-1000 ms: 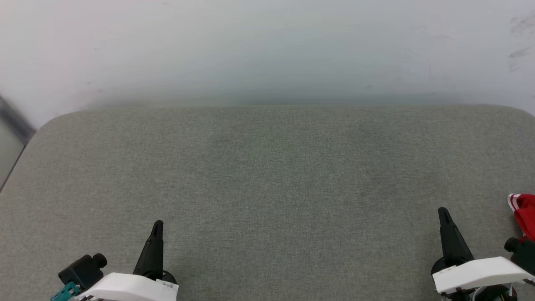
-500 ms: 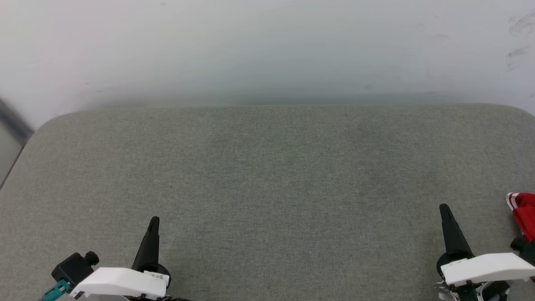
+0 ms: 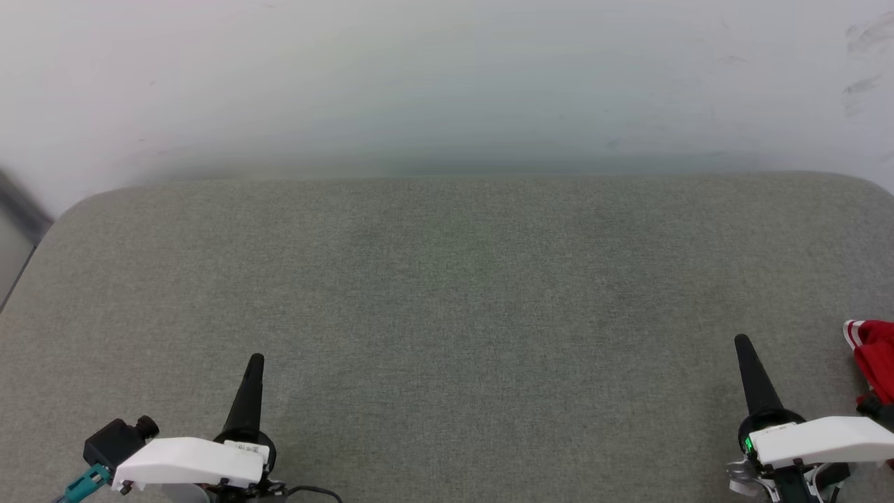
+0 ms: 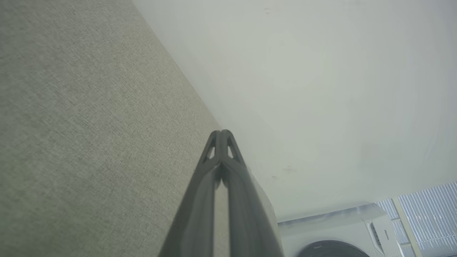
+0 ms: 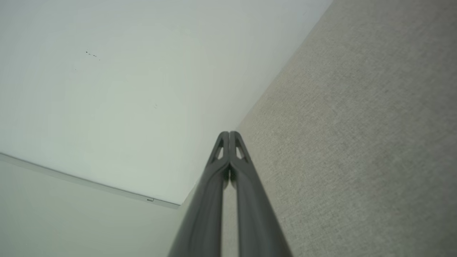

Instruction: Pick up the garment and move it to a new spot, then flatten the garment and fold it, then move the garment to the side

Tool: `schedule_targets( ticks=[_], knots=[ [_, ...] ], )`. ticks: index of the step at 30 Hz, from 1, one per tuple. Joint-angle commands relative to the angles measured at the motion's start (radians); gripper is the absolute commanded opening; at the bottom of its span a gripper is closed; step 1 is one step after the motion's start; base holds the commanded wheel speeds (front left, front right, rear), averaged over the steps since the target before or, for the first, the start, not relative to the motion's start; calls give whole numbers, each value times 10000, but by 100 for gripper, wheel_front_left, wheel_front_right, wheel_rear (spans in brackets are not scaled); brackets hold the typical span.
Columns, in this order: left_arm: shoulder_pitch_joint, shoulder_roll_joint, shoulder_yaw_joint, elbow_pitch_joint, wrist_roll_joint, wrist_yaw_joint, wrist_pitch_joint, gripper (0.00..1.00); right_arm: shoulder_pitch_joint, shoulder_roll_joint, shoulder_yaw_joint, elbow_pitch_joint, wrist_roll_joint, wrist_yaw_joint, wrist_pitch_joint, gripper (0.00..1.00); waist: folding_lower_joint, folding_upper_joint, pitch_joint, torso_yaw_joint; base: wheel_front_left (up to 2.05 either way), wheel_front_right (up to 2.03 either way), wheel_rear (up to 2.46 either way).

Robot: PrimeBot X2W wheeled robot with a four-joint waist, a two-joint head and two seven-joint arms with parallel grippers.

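A small part of the red garment point(image 3: 876, 356), with red-and-white striped trim, lies on the grey fabric surface point(image 3: 447, 293) at the far right edge of the head view; most of it is cut off. My right gripper point(image 3: 742, 342) stands shut and empty a little to the left of the garment, apart from it. At the lower left, my left gripper point(image 3: 256, 360) is shut and empty too. Each wrist view shows its own pair of fingers pressed together at the tips, left gripper point(image 4: 221, 132) and right gripper point(image 5: 229, 133), over bare grey fabric.
A pale wall point(image 3: 447, 84) rises behind the grey surface. A white appliance with a round dark door point(image 4: 332, 235) and window blinds point(image 4: 425, 210) show at the bottom right of the left wrist view. The surface's rounded left corner point(image 3: 77, 206) drops off.
Both grippers have drawn slightly toward the top of the head view, staying shut. The garment has not moved.
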Motion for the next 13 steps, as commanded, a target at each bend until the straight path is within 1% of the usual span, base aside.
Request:
schedule_targets(
  ticks=[1, 13],
  knots=[
    [-208, 40, 67, -42, -259, -17, 71, 0, -241, 17, -27, -35, 287, -1, 50, 0, -1, 0, 1, -4, 0, 0, 0],
    [-379, 17, 190, 107, -1403, -20, 372, 0, -352, 20, -95, 58, 1509, -1, 335, 0, -1, 0, 9, -45, 0, 0, 0]
  ],
)
